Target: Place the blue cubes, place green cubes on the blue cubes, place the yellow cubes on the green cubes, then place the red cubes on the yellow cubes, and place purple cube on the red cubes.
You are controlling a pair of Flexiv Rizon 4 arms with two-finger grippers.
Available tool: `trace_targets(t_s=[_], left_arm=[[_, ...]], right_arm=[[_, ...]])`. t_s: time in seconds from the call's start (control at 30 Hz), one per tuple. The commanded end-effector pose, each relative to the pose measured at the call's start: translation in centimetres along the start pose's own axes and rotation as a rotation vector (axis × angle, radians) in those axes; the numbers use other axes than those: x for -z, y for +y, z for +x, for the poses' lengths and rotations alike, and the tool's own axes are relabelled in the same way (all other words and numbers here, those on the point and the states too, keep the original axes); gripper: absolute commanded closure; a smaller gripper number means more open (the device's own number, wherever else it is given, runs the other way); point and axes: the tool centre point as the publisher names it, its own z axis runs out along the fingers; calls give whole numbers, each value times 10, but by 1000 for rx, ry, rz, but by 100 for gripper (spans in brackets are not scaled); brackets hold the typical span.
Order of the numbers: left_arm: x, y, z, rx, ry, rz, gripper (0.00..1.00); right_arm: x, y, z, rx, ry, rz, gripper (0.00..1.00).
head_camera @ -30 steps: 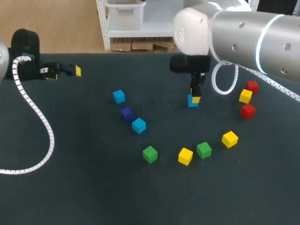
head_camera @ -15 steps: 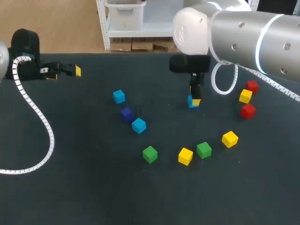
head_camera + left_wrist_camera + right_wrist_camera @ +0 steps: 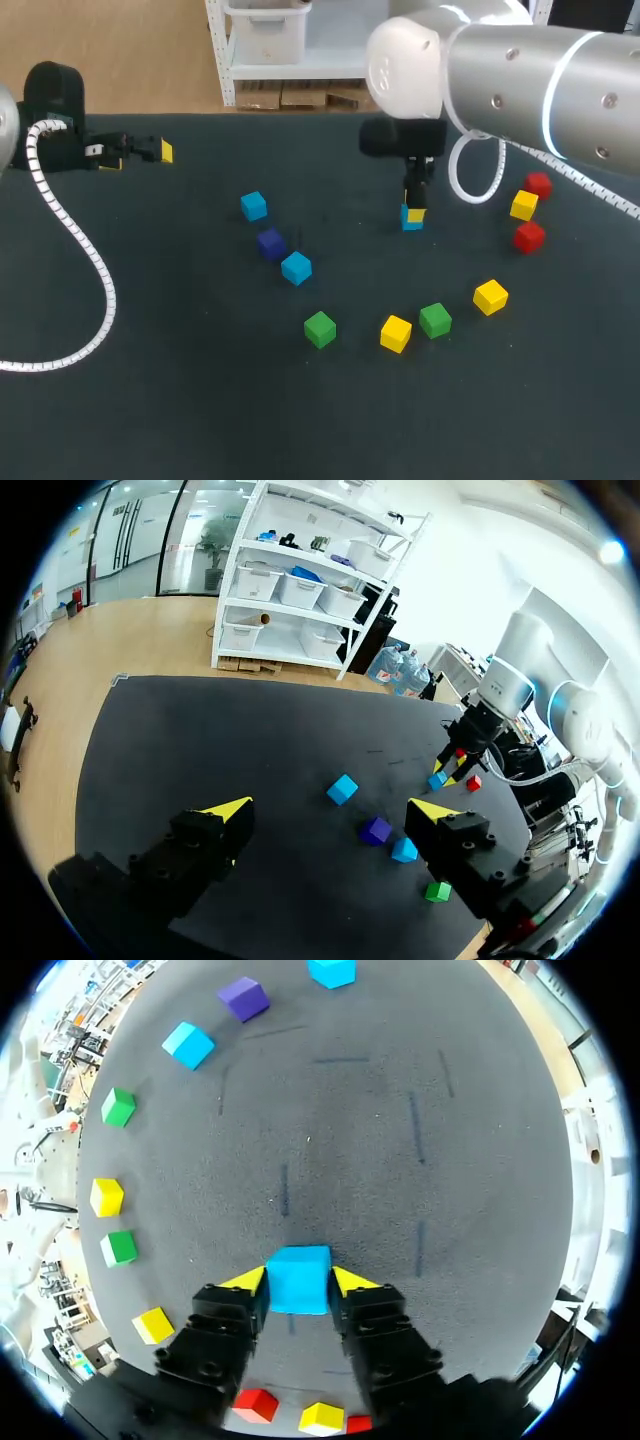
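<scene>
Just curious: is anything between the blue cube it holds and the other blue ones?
Nothing visible: bare table separates the held blue cube from the nearer blue cube and farther blue cube; the purple cube sits aside.

You're working in a robotics lab. Your grey, machine-built left arm (image 3: 50, 110) and right arm (image 3: 520, 70) come in over a dark, matte table (image 3: 180, 400), where small coloured blocks lie scattered, like the green cube (image 3: 320, 328) and yellow cube (image 3: 396, 333).

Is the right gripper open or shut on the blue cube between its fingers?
Shut: the right gripper has both yellow fingertips touching the blue cube from opposite sides.
</scene>
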Motion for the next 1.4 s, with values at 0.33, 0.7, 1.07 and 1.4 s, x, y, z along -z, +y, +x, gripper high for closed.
trace_targets(t_s=[0.33, 0.7, 1.07, 1.4], left_arm=[[0, 2, 1, -2, -5, 9, 0], [0, 2, 1, -2, -5, 9, 0], [0, 2, 1, -2, -5, 9, 0], [0, 2, 1, -2, -5, 9, 0]], right_arm=[[1, 2, -3, -28, 0, -22, 98], [1, 3, -4, -33, 4, -23, 61], [0, 3, -4, -35, -3, -20, 0], [0, 1, -2, -12, 1, 34, 0]])
